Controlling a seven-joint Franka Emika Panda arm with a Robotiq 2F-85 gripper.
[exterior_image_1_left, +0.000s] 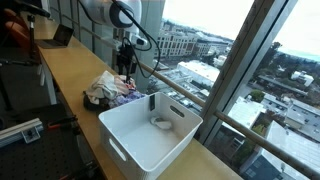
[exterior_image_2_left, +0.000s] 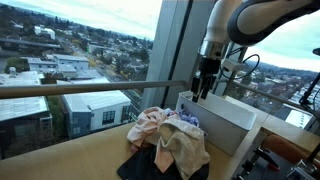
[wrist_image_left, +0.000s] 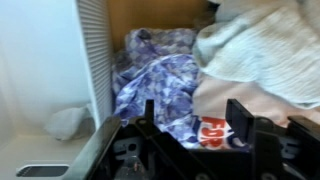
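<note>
Along the window the narrow wooden surface (exterior_image_1_left: 68, 78) runs on beyond the clothes pile (exterior_image_1_left: 110, 90) to an open laptop, and a white bin (exterior_image_1_left: 140, 152) stands just beside the pile. The gripper (exterior_image_1_left: 124, 68) hangs just above the pile with its jaws spread and holding nothing. A purple patterned cloth (wrist_image_left: 160, 75) lies directly beneath.

My arm (exterior_image_2_left: 252, 20) came in from high up and bent over at the elbow, the last link dropping nearly straight down. My wrist (exterior_image_1_left: 125, 45) pointed downward, and my hand (exterior_image_2_left: 203, 92) hung upright beneath it. In the wrist view, my two dark fingers (wrist_image_left: 238, 118) stood well apart, parallel, with nothing pinched between them.
</note>
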